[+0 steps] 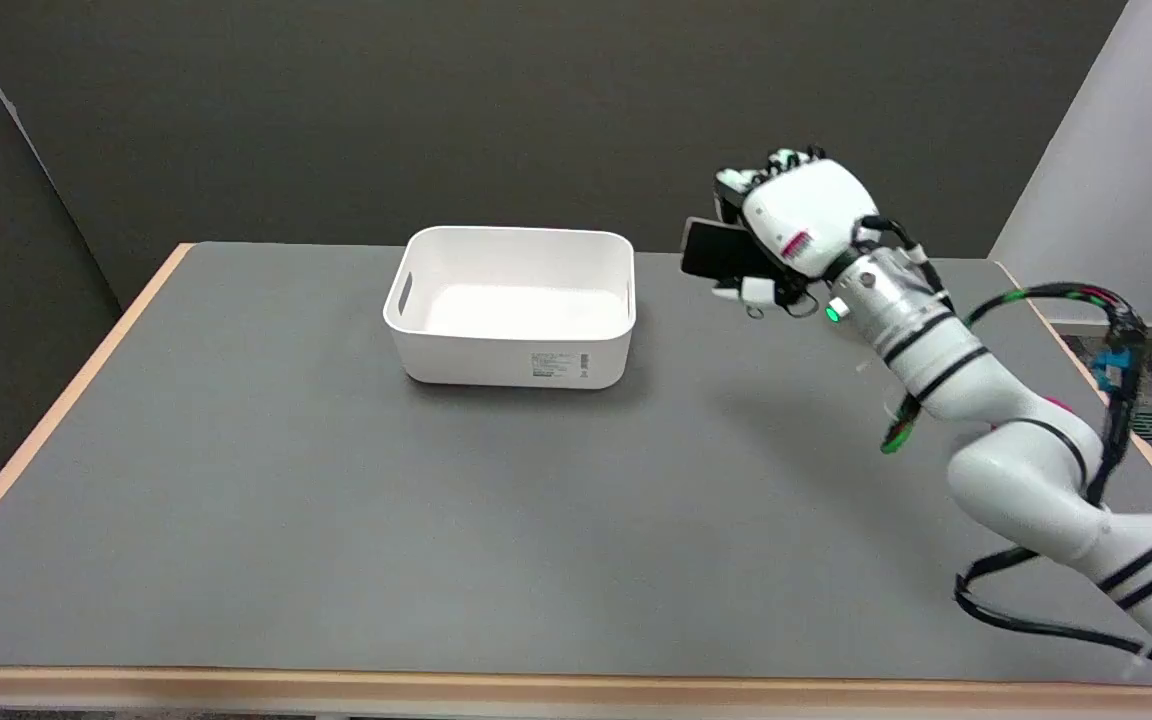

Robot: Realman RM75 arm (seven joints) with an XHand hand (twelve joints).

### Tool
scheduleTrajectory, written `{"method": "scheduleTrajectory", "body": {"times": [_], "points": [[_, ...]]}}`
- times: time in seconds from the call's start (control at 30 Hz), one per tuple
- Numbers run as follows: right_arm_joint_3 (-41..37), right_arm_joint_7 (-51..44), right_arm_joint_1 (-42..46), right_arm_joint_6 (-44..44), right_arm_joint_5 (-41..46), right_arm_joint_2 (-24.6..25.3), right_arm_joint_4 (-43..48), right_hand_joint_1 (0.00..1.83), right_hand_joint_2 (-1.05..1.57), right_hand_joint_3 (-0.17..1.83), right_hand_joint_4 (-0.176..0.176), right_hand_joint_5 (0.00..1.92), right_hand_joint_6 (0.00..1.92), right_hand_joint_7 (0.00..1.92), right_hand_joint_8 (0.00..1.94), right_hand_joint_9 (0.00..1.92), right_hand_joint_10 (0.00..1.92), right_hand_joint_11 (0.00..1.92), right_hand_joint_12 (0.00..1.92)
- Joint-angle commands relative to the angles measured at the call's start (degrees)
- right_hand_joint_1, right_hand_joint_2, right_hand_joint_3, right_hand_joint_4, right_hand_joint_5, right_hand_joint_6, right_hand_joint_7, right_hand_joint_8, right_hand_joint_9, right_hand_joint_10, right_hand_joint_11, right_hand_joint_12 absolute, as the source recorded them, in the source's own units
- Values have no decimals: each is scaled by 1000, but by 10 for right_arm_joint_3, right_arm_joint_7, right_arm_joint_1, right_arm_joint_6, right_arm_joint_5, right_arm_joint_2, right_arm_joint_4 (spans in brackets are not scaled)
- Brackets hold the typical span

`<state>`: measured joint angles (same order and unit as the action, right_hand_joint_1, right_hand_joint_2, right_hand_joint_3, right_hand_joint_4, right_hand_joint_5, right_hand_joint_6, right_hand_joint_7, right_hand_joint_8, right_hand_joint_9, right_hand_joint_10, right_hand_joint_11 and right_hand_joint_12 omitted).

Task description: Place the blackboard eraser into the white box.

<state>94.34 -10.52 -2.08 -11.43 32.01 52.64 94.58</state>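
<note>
The right hand hangs in the air above the bench's far right part, its white back turned to the camera and its fingers curled round the eraser, a dark flat block that juts out of the grip toward 9 o'clock. The eraser is off the bench, held clear of it, and apart from the box. From the hand, the box sits at about 8 o'clock, well apart, on the far middle of the grey bench; it is white, open at the top, with a slot handle on its left wall and a small label on its near wall. Its inside looks bare. By my judgement the pick-up is done and the carry is in hand: the eraser is up and the drop is not yet made. The next move calls for a sweep toward 9 o'clock until the eraser is over the box's mouth, past its right rim, then a lowering and a loosening of the fingers.
</note>
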Motion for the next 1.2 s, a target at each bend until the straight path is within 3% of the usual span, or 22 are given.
{"method": "scheduleTrajectory", "body": {"times": [0.03,0.47,0.6,0.8,0.83,0.87,0.9,1.03,1.1,1.2], "points": [[251,-33,-285,17,17,46,-119,1199,1114,291,-164,584,1467,884,1391,820,1290,578,1479],[397,94,-448,42,17,148,-320,1190,1145,251,-161,567,1483,864,1418,816,1272,555,1434],[410,102,-467,51,17,177,-392,1212,1054,385,-176,608,1448,914,1358,783,1377,471,1549],[398,114,-463,47,64,185,-419,1207,1088,329,-176,588,1464,903,1352,762,1357,446,1524],[393,117,-460,45,92,184,-417,1059,984,505,-104,499,1192,772,1088,659,1225,363,1441],[387,118,-457,43,116,183,-414,828,815,792,9,364,760,569,678,502,1025,238,1316],[381,118,-456,41,129,183,-411,680,719,950,56,276,539,435,477,393,880,166,1234],[348,118,-441,40,139,176,-387,469,620,956,47,99,362,170,295,124,633,32,1115],[331,118,-431,38,143,173,-375,469,628,881,43,83,304,127,241,85,582,-1,1141],[298,118,-409,16,164,165,-349,393,556,934,42,55,254,64,170,23,519,-1,1061]]}}
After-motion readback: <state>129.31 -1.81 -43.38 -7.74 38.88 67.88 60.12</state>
